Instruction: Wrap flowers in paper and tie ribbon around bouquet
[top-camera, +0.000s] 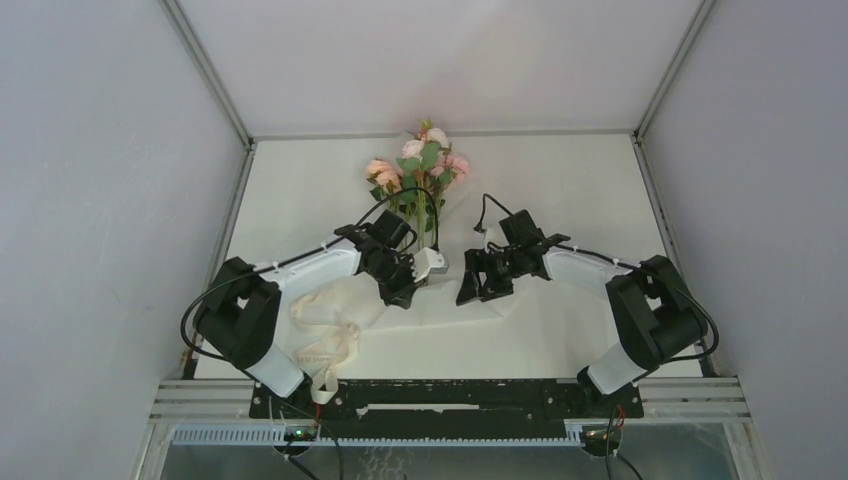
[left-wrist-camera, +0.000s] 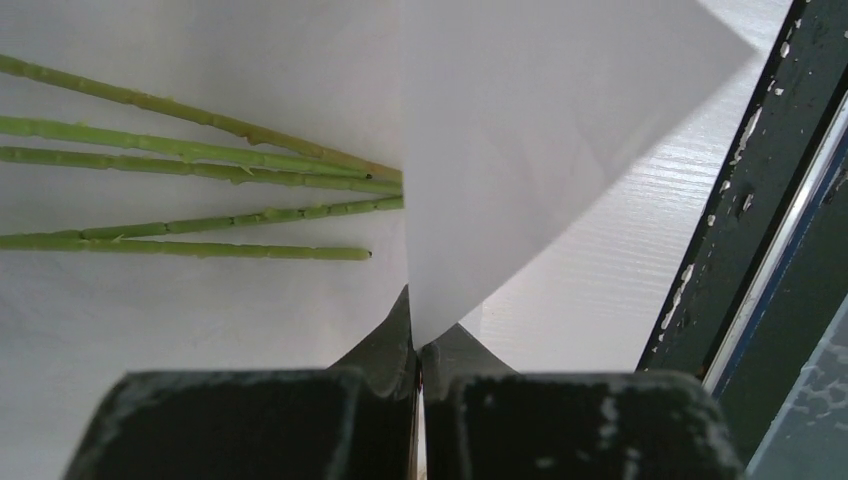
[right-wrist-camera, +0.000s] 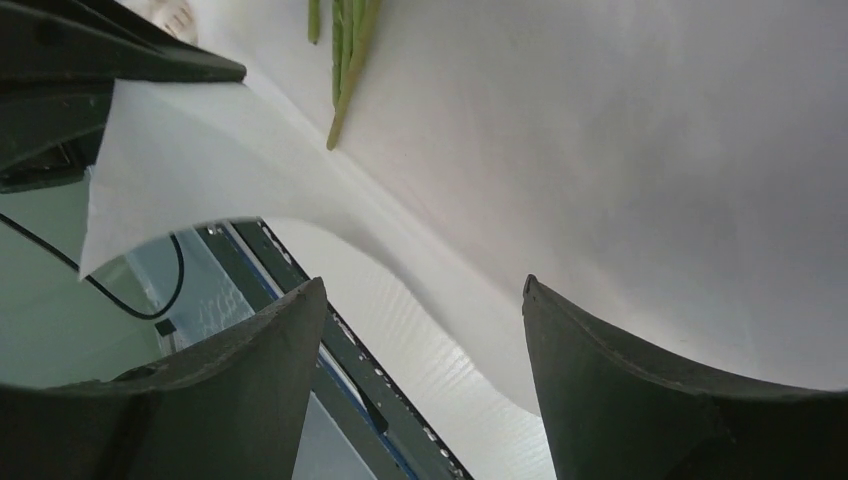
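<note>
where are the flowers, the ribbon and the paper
flowers (top-camera: 412, 148): top view, on a pink bloom
ribbon (top-camera: 330, 350): top view, on its loose loops
paper (left-wrist-camera: 540, 130): left wrist view, on the lifted corner flap

Paper (left-wrist-camera: 520, 150): thin, smooth, matt off-white. Flowers (left-wrist-camera: 200, 165): stems waxy, knobbly. Ribbon (top-camera: 325, 335): soft cloth, matt. Left gripper (left-wrist-camera: 416, 345): dark matt plastic, scuffed w/ pale flecks; right gripper (right-wrist-camera: 424, 290) smoother. Table (left-wrist-camera: 620, 270): white, fine ribbed grain. Frame (left-wrist-camera: 765, 180): dark paint, chipped.
</note>
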